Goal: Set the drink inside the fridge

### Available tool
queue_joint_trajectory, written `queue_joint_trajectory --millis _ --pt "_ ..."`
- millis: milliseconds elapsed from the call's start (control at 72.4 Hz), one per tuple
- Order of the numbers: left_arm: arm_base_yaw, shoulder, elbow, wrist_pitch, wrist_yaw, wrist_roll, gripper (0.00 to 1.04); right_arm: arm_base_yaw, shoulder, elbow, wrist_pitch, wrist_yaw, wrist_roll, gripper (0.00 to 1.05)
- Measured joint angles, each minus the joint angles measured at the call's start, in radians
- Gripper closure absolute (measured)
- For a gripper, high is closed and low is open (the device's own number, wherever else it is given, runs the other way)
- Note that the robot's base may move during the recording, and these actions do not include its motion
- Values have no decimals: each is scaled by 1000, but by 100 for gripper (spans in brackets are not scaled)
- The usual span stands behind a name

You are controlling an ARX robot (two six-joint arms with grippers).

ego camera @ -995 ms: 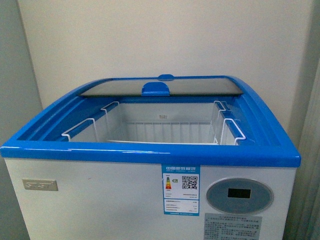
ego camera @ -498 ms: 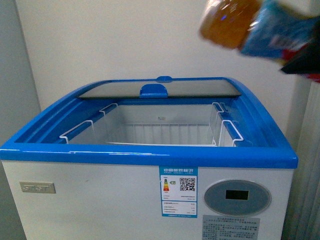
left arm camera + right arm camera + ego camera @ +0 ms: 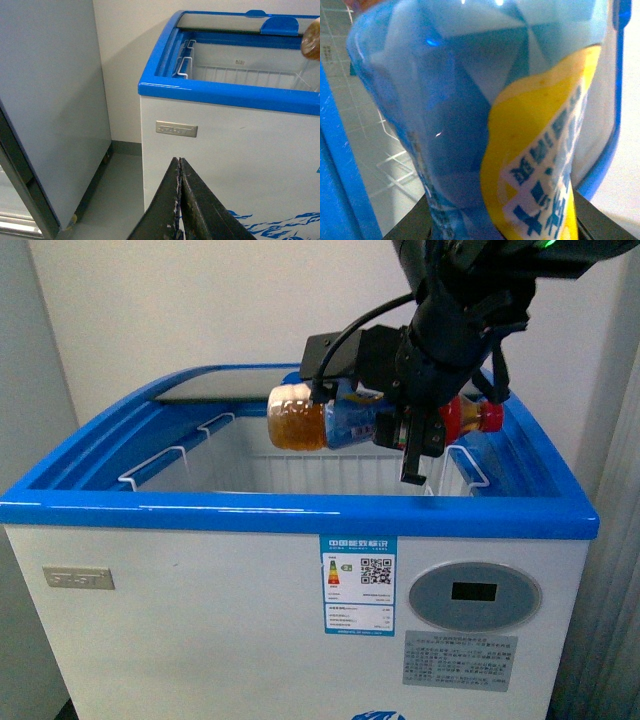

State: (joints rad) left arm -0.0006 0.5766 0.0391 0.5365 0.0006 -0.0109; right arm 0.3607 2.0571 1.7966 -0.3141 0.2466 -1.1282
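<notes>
Holding the drink (image 3: pixel 330 420) sideways over the open fridge (image 3: pixel 300 510), the right gripper (image 3: pixel 410 435) had its jaws clamped on the middle of a bottle of amber liquid with a blue and yellow label and a red cap, not a can. The bottle lay roughly level, base toward the robot's left and cap toward its right, hanging above the white wire basket (image 3: pixel 170 468) inside the chest and apparently clear of the blue rim. That pose likely served to carry it in over the rim before lowering. The glass lid (image 3: pixel 200 388) sat slid to the back, leaving the opening free. In the right wrist view the label (image 3: pixel 470 125) filled nearly the whole picture.

The left gripper (image 3: pixel 179 200) hung low in front of the fridge's white wall, jaws pressed together and holding nothing. A tall grey cabinet (image 3: pixel 50 100) stood beside the fridge on a grey floor (image 3: pixel 120 185), against a plain pale wall (image 3: pixel 200 300).
</notes>
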Motion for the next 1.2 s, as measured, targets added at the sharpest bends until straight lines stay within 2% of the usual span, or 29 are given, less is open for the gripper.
queue_joint_trajectory --millis 207,304,539,677,815,1009,1064,1106,1202 --pt "0 -89 -25 -53 0 1 102 9 63 51 10 -3 9 63" --pt "0 -146 -25 -110 -1 0 102 10 64 51 19 -10 19 42" --pt "0 -244 -25 -203 -1 1 102 8 22 10 40 -48 63 6" --pt "0 -298 -25 -257 0 1 102 -3 -108 -67 59 -106 108 8" --pt "0 -344 -25 -303 0 1 102 -32 -306 -203 82 -174 219 8" --pt "0 -394 -25 -354 -1 1 102 -106 -687 -479 42 -187 546 8" --pt "0 -434 -24 -402 -1 1 102 -141 -816 -562 -11 -187 673 8" --pt "0 -506 -25 -500 0 2 102 -167 -904 -614 -56 -190 752 8" --pt "0 -566 -25 -531 -1 2 102 -257 -1114 -728 -200 -217 936 8"
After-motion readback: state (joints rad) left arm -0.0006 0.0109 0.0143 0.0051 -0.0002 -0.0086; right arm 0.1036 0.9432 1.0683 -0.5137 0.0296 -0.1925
